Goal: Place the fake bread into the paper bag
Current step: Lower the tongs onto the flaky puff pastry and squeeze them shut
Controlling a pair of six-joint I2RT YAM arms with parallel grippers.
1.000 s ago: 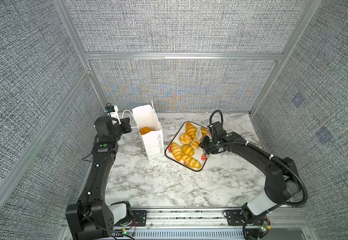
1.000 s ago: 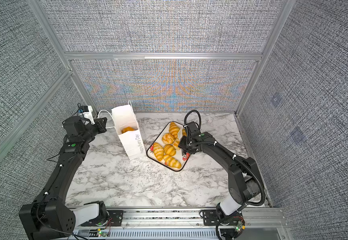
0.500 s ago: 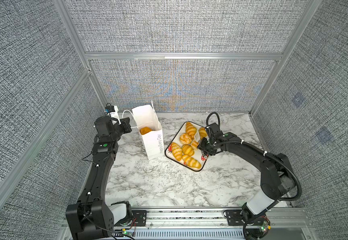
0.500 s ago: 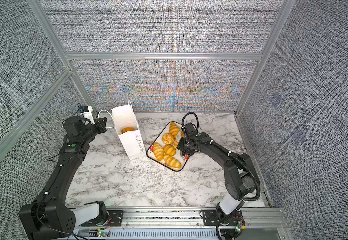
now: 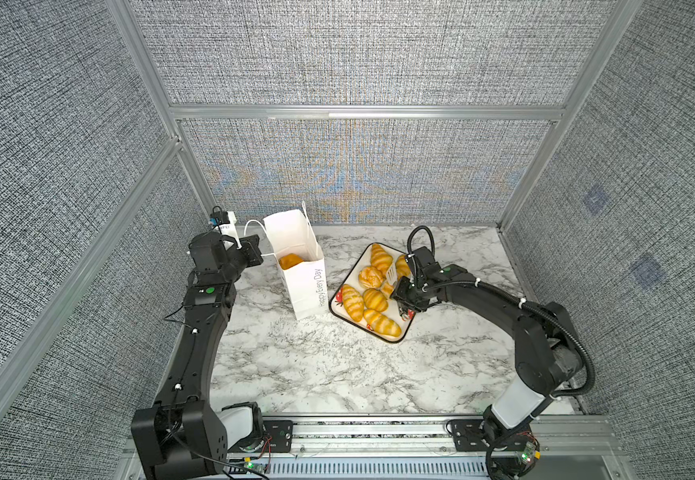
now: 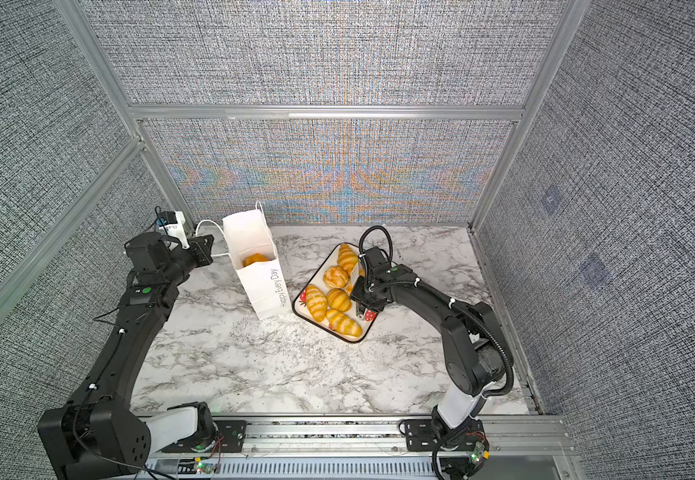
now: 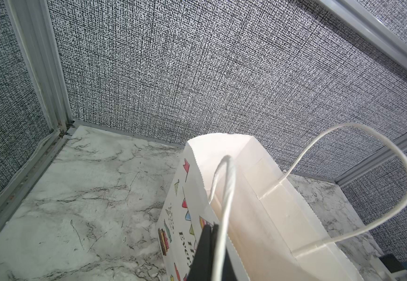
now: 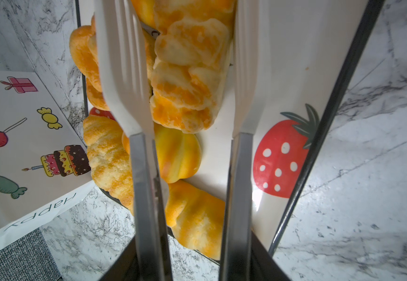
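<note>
Marble top (image 5: pixel 316 365), glossy striped bread (image 5: pixel 375 299)

Bright, even overhead light — moiré shimmer on mesh walls

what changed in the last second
The right pincer crept slightly toward the bag over the tray, elbow swinging in, prongs hugging a roll; no fresh grab or release shows. The left pincer stays shut at the bag's handle; bag, tray and other rolls unmoved.
</note>
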